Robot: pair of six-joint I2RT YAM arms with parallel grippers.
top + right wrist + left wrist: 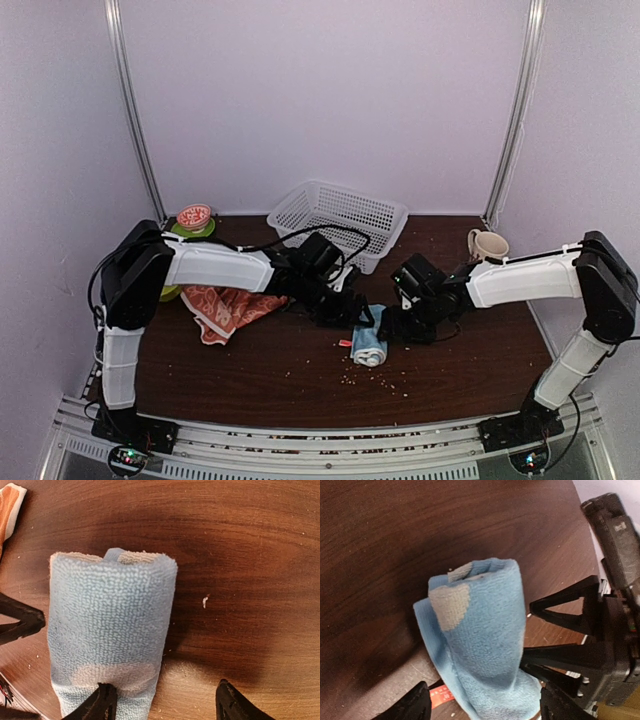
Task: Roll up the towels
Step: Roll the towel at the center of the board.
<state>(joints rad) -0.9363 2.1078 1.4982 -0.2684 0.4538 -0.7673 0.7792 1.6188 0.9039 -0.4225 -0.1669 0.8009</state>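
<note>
Top external view: rolled light blue terry towel lay mid-bench toward the near edge; crumpled orange-red white-swirled cloth towel lay toward the left edge. Left gripper stood wide astride the roll; right gripper stood wide, one jaw against it.

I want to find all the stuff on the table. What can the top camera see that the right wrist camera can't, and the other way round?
Only the top view shows the white basket, the mug, the small red bowl, and the whole left arm and right arm. Only the right wrist view shows the blue towel close enough to see its fuzzy loops, plus the open right hand. Both show that rolled blue towel, some of the orange towel, crumbs and the brown table.
</note>
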